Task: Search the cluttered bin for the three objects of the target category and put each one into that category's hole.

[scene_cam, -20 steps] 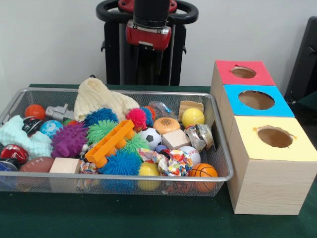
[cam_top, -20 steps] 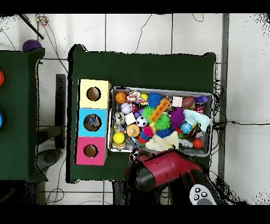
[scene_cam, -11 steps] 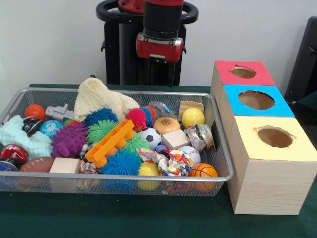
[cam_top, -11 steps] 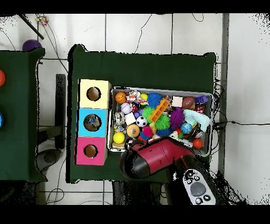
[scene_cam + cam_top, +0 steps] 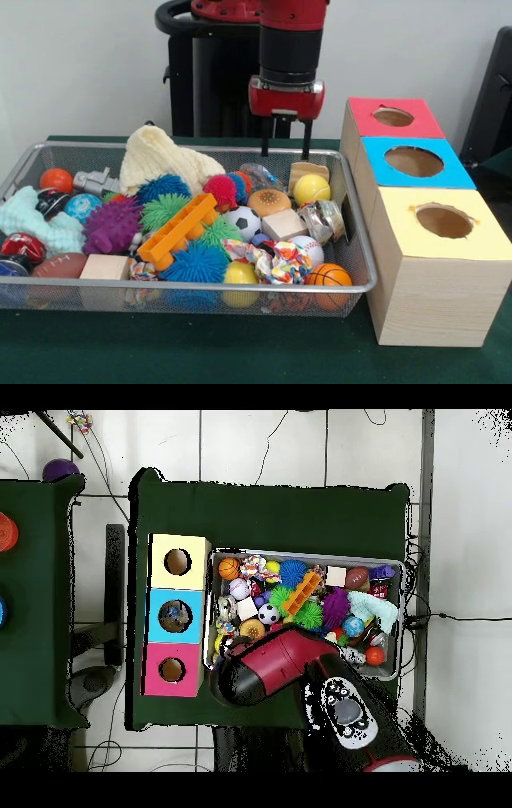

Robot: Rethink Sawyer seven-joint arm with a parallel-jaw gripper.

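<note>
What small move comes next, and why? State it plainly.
Probably lower the gripper straight down. It hangs open above the far right end of the bin and holds nothing; the wooden piece and yellow ball lie just below it. Which one it should take cannot be told.

The red and black arm is hanging vertically from the top of the front view, with its black forearm section ending in a red wrist housing. The gripper is pointing straight down. Its two thin black fingers are standing parallel and spread apart, with nothing between them. In the overhead view, the arm is reaching up from the bottom edge, its rounded red and black end angling toward the lower left.
</note>
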